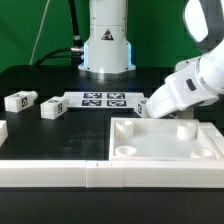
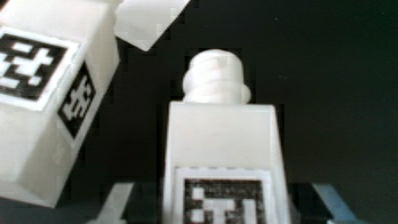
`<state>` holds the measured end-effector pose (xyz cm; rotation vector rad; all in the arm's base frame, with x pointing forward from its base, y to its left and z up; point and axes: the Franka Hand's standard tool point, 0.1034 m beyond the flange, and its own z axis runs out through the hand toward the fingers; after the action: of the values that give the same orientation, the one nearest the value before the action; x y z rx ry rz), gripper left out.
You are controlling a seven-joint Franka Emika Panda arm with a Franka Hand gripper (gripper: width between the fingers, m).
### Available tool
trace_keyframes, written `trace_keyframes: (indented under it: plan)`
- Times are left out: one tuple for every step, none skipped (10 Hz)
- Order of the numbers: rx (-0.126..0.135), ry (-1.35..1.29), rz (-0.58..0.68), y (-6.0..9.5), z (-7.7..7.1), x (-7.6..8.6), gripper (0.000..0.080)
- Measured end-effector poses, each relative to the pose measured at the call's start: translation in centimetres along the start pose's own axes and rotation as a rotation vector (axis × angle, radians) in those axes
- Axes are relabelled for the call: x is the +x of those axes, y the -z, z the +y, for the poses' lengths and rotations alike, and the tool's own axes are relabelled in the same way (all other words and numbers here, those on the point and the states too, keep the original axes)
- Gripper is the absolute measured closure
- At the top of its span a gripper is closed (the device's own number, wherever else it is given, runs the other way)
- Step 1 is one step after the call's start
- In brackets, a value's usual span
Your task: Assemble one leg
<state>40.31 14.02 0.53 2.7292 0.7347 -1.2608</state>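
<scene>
In the wrist view a white leg [image 2: 222, 150] with a threaded tip lies lengthwise between my gripper [image 2: 222, 205]. Its black-and-white tag faces the camera. The grey fingers [image 2: 118, 200] stand on either side of it, with a dark pad between each finger and the leg. A second tagged leg [image 2: 54, 95] lies close beside it. In the exterior view my gripper [image 1: 150, 106] is low over the black table at the far edge of the large white panel [image 1: 165, 142]. Two more legs [image 1: 20, 100] [image 1: 52, 108] lie at the exterior view's left.
The marker board [image 1: 100, 99] lies on the table in front of the arm's base [image 1: 106, 50]. A low white wall [image 1: 60, 172] runs along the front edge. The panel has round corner holes [image 1: 125, 150].
</scene>
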Motion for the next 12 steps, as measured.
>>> trace_keyframes:
  plan:
    - [0.000, 0.000, 0.000, 0.0, 0.0, 0.0, 0.0512]
    - [0.000, 0.000, 0.000, 0.0, 0.0, 0.0, 0.0512]
    - [0.000, 0.000, 0.000, 0.0, 0.0, 0.0, 0.0512]
    - [0.000, 0.000, 0.000, 0.0, 0.0, 0.0, 0.0512]
    - [0.000, 0.000, -0.003, 0.2, -0.1, -0.1, 0.0512]
    - [-0.001, 0.000, -0.036, 1.5, -0.4, -1.6, 0.0512]
    - [-0.003, -0.006, -0.028, 2.9, -0.5, -2.5, 0.0512]
    - [0.007, -0.014, -0.036, 4.0, -0.5, -3.7, 0.0512]
    - [0.001, -0.017, -0.031, 5.0, -0.6, -4.4, 0.0512]
    - [-0.005, -0.018, 0.006, 5.1, -0.5, -4.0, 0.0512]
    - [-0.005, -0.018, 0.006, 5.0, -0.5, -4.0, 0.0512]
    - [-0.010, -0.020, 0.046, 5.3, -0.3, -3.6, 0.0511]
